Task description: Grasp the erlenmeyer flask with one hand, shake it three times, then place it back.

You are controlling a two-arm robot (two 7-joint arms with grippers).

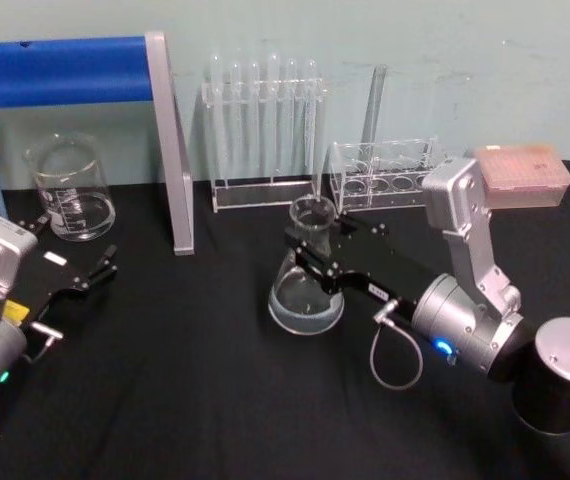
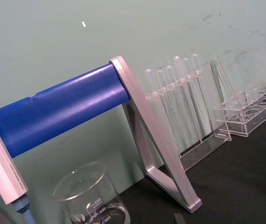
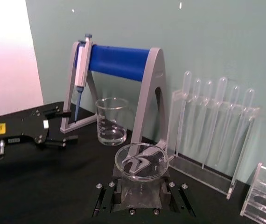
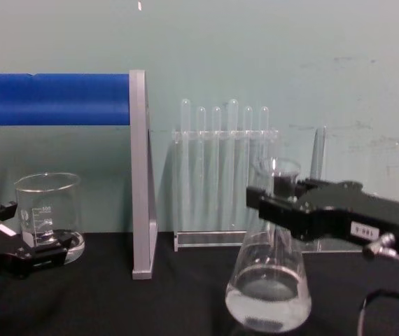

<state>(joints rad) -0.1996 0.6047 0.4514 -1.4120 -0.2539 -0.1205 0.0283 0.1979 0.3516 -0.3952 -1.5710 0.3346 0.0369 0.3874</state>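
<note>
Glass erlenmeyer flask (image 1: 305, 295) clamped in right gripper (image 1: 317, 245) fingers (image 4: 273, 206) before tube rack (image 1: 265, 140); left gripper (image 1: 105, 266) spread near beaker (image 1: 70, 190).

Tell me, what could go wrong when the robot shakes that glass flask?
1. The right gripper holds the erlenmeyer flask only by its smooth, narrow neck, so the glass might slip during shaking.
2. The flask's mouth is open and there seems to be liquid at the bottom, which could splash out.
3. The test tube rack stands just behind, so a wide swing might hit it.
</note>
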